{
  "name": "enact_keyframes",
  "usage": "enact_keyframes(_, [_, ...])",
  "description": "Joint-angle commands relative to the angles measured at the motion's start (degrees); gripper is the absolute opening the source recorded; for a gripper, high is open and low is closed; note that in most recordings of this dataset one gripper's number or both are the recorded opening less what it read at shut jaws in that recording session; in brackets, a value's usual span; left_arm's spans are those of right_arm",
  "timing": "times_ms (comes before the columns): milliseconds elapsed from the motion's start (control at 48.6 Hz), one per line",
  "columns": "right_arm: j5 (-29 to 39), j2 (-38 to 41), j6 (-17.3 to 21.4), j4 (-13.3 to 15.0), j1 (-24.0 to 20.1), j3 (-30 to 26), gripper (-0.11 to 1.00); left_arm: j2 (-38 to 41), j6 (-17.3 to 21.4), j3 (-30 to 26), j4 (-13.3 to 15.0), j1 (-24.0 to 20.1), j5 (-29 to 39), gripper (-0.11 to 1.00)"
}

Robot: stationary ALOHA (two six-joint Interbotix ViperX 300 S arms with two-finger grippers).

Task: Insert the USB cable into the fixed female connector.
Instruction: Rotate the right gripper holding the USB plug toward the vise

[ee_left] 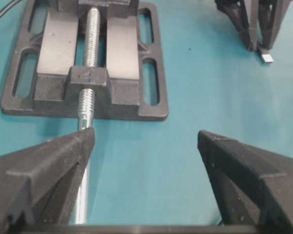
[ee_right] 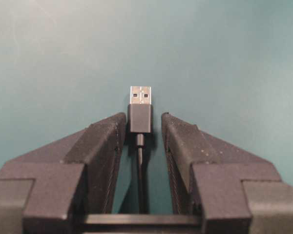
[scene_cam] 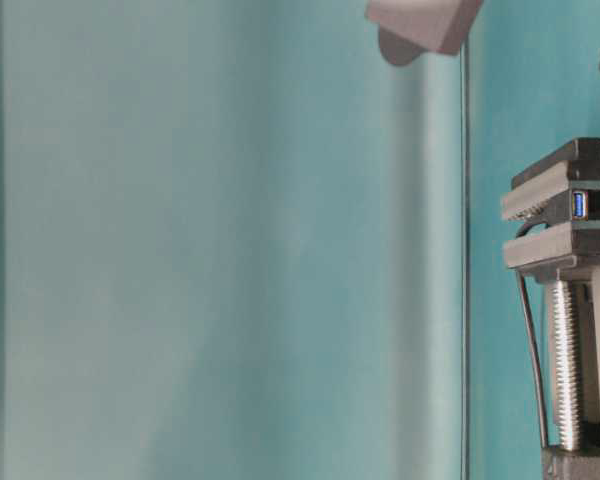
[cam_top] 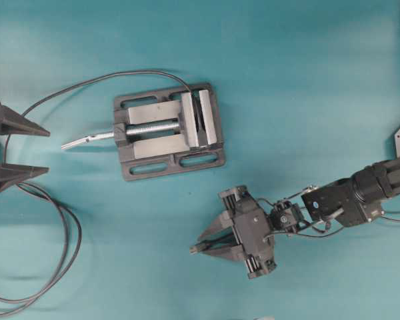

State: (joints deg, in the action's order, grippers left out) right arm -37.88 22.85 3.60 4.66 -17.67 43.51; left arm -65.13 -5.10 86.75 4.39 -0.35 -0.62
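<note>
Right gripper (ee_right: 142, 127): fingers are narrowed around the black plug, a thin gap being left on each side; contact cannot be told.
USB cable (ee_right: 139, 119): plug is seen between the fingertips, its silver end pointing away, on the teal table (ee_right: 224, 58).
Left gripper (ee_left: 145, 141): spread wide, nothing held, facing the vise (ee_left: 85, 73).
Fixed female connector (scene_cam: 579, 204): clamped between the vise jaws, its blue port showing.

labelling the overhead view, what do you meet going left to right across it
left gripper → loops of the long dark cable → vise screw handle → grey metal vise → right gripper → right arm's wrist
</note>
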Motion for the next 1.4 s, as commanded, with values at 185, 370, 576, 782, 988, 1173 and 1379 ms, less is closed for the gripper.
enact_keyframes(185, [-0.2, -0.4, 1.0, 0.1, -0.8, 0.1, 0.35, 0.4, -0.7, 0.8, -0.1, -0.2, -3.3, 0.99])
enact_keyframes(370, [-0.2, 1.0, 0.5, 0.3, -1.8, -0.7, 0.28, 0.4, -0.5, 2.0, -0.1, -0.2, -5.8, 0.99])
enact_keyframes(576, [-0.4, 1.3, -1.0, 0.9, -2.7, -0.9, 0.21, 0.4, -0.5, 2.4, -0.1, -0.2, -6.3, 0.99])
enact_keyframes(782, [-0.3, 1.3, -0.9, 0.9, -2.7, -1.8, 0.21, 0.4, -0.5, 2.7, -0.1, -0.2, -7.0, 0.99])
enact_keyframes(988, [-0.3, 1.3, -0.7, 0.5, -2.5, -3.7, 0.21, 0.4, -0.5, 2.9, -0.1, -0.2, -7.3, 0.99])
enact_keyframes(1173, [-0.2, 1.3, -0.5, -2.5, -2.2, -4.7, 0.21, 0.4, -0.5, 2.8, -0.1, -0.2, -7.3, 0.99])
enact_keyframes(1379, [-3.5, 1.4, -0.9, -9.2, -1.3, -4.4, 0.21, 0.4, -0.5, 2.8, -0.1, -0.2, -7.3, 0.99])
